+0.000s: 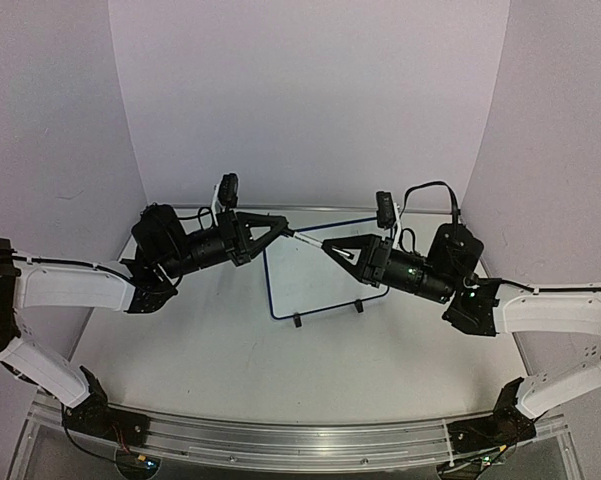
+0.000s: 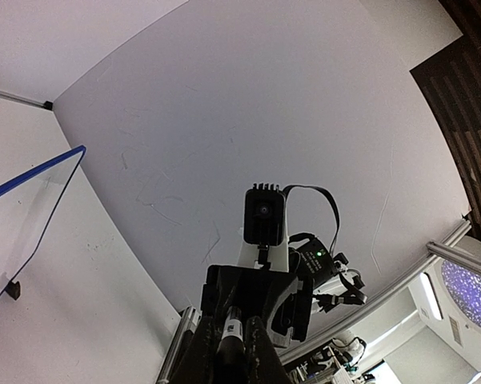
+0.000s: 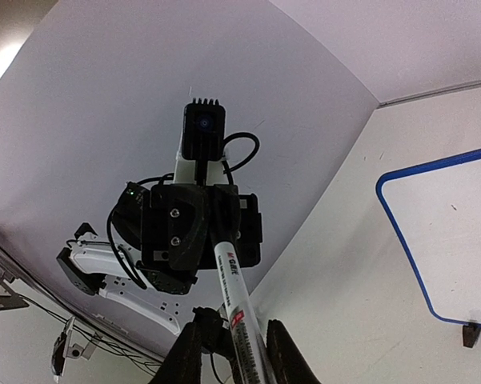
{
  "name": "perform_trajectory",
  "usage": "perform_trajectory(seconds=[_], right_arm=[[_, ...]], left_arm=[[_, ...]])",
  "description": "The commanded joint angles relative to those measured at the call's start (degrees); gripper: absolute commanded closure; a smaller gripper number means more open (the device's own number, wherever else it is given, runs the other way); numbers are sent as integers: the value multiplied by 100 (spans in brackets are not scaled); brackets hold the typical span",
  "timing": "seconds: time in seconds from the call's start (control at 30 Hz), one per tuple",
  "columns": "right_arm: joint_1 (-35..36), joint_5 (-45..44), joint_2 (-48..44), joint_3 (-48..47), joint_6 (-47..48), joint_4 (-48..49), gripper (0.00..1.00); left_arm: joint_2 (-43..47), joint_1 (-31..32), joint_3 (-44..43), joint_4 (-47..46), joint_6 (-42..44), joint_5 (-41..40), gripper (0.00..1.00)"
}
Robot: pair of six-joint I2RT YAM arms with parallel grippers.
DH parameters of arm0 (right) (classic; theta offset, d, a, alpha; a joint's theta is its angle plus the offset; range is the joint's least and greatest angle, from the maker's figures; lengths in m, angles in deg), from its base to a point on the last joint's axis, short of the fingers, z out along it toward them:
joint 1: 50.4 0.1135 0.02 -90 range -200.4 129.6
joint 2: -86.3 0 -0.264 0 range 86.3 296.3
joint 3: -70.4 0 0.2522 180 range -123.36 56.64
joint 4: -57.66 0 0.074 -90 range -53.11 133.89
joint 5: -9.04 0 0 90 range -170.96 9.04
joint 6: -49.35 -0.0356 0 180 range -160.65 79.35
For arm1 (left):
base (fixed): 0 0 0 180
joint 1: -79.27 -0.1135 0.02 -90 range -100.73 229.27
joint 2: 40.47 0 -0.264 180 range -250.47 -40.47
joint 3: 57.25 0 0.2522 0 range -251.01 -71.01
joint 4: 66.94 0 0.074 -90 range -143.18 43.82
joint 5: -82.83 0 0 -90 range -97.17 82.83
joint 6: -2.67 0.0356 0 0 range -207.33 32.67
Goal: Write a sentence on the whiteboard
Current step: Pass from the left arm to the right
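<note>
Whiteboard [image 1: 315, 285] is sitting in middle of table [image 1: 230, 350], btwn the two arms. Marker pen [image 1: 302, 239] is hanging above its far edge. L gripper [image 1: 283, 230] is clamping one end. R gripper [image 1: 330, 246] is straddling the other, jaws either side of barrel. Can't tell if it's gripping.

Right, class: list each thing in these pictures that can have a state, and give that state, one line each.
whiteboard: blank, no sentence on it yet
marker pen: held in the air between the two grippers; cap on or off cannot be told
left gripper: shut on the marker pen
right gripper: jaws either side of the marker pen; gripping or not cannot be told
</note>
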State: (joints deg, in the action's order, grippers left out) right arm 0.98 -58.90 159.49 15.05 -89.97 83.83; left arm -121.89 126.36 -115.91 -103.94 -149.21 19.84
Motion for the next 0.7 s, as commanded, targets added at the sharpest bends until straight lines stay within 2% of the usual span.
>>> perform_trajectory(seconds=[0.0,0.17,0.37,0.67], right_arm=[[-12,103,90,-177,-33,377,77],[-17,116,99,-166,-43,397,84],[-19,72,72,-116,-47,441,99],[-15,-38,61,66,-71,649,100]], left_arm=[[-45,11,-271,4,-26,131,100],[-49,11,-289,38,-16,137,100],[-18,11,-273,80,4,142,100],[305,2,-128,317,183,-138,100]])
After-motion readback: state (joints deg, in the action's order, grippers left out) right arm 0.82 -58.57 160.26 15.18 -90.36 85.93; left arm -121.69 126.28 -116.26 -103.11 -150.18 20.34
